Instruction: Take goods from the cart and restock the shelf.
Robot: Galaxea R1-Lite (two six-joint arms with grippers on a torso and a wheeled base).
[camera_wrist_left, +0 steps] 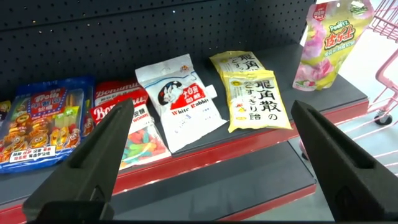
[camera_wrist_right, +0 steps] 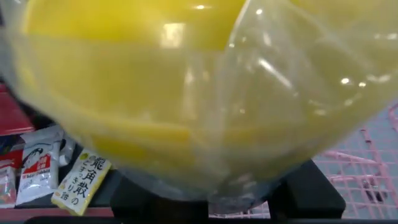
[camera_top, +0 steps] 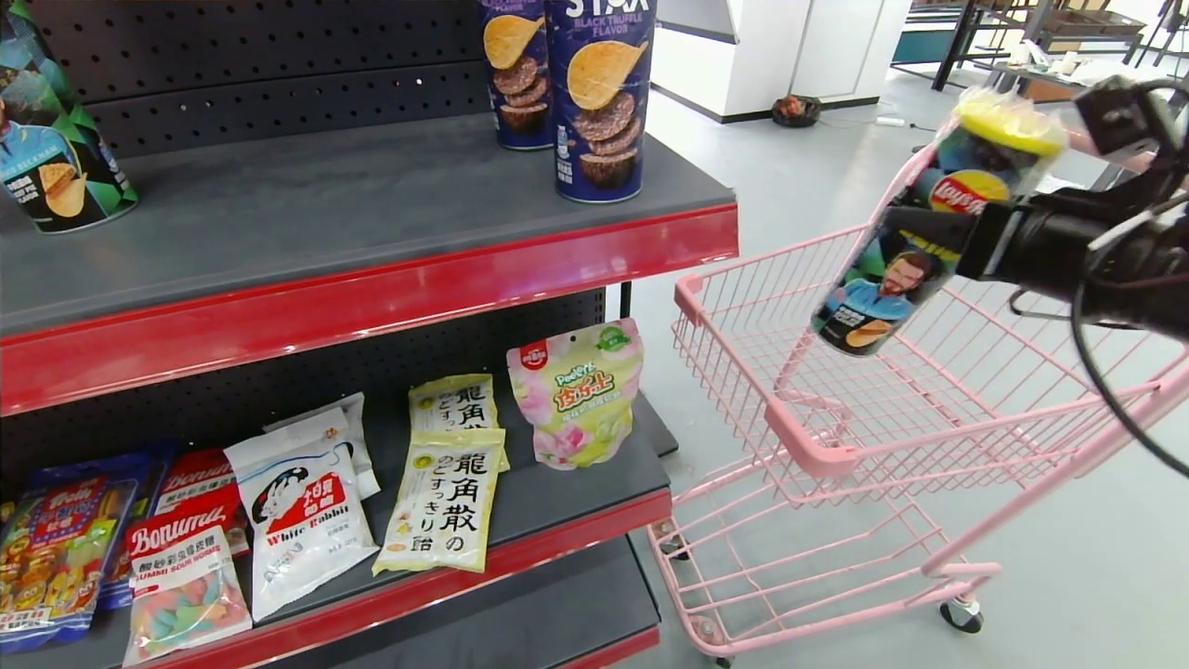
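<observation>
Now grips can (camera_top: 873,297) in right gripper (camera_top: 934,237) above cart (camera_top: 808,446), long axis tilted, lid (camera_top: 1008,125) up, base toward shelf (camera_top: 353,214). Puts upper-shelf gap to left of can, right arm nearer. Holds left gripper (camera_wrist_left: 211,106) spread, empty, facing candy bags (camera_wrist_left: 186,102).

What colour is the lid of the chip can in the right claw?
Yellow lid on the chip can; clearest in the head view.

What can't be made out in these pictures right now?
- Right wrist view: the yellow lid of the chip can sits blurred against the lens, hiding the right gripper.
- Head view: the top edge cuts off the two blue cans; the left edge cuts the green can.
- Left wrist view: the left gripper covers part of the red candy pack.
</observation>
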